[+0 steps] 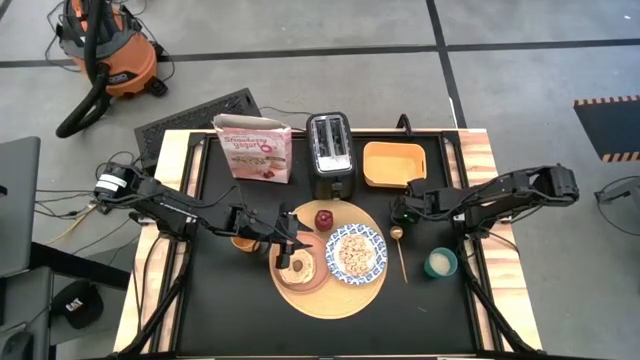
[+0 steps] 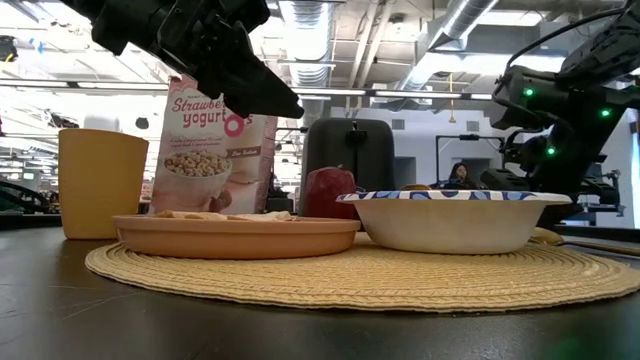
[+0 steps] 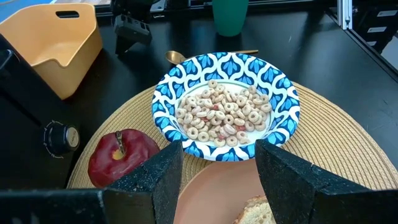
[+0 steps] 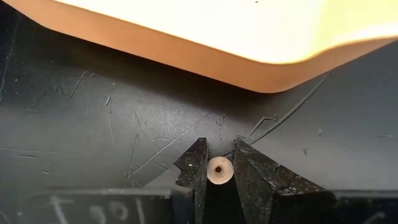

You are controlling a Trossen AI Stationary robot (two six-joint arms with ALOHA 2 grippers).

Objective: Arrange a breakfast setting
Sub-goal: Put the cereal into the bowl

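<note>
A round woven light board [image 1: 330, 296] carries a salmon-pink plate [image 1: 282, 280] with round toasted bread [image 1: 300, 268], a blue-and-white dish [image 3: 280, 93] full of cereal [image 3: 224, 115], and a small red apple [image 3: 121, 152]. A slim golden spoon [image 1: 401, 255] lies on the black table to the right of the board. My left gripper [image 3: 217, 155] is open and empty, above the plate's far edge. My right gripper [image 4: 217, 149] stands just beyond the spoon's bowl end, near the yellow tray [image 4: 186, 37], part open around a small pale round piece [image 4: 219, 170]. My right gripper has a small pale round piece with a dark hole in its middle [image 4: 219, 170] between its two fingertips. The fingers point down at the black table. I cannot tell what the piece is, or whether it rests on the table.
A cereal box [image 1: 255, 148], a black toaster [image 1: 330, 152] and the yellow tray [image 1: 393, 163] stand along the far side. A yellow cup [image 2: 100, 180] stands left of the board and a teal cup [image 1: 440, 262] at the right. The table's near part is bare.
</note>
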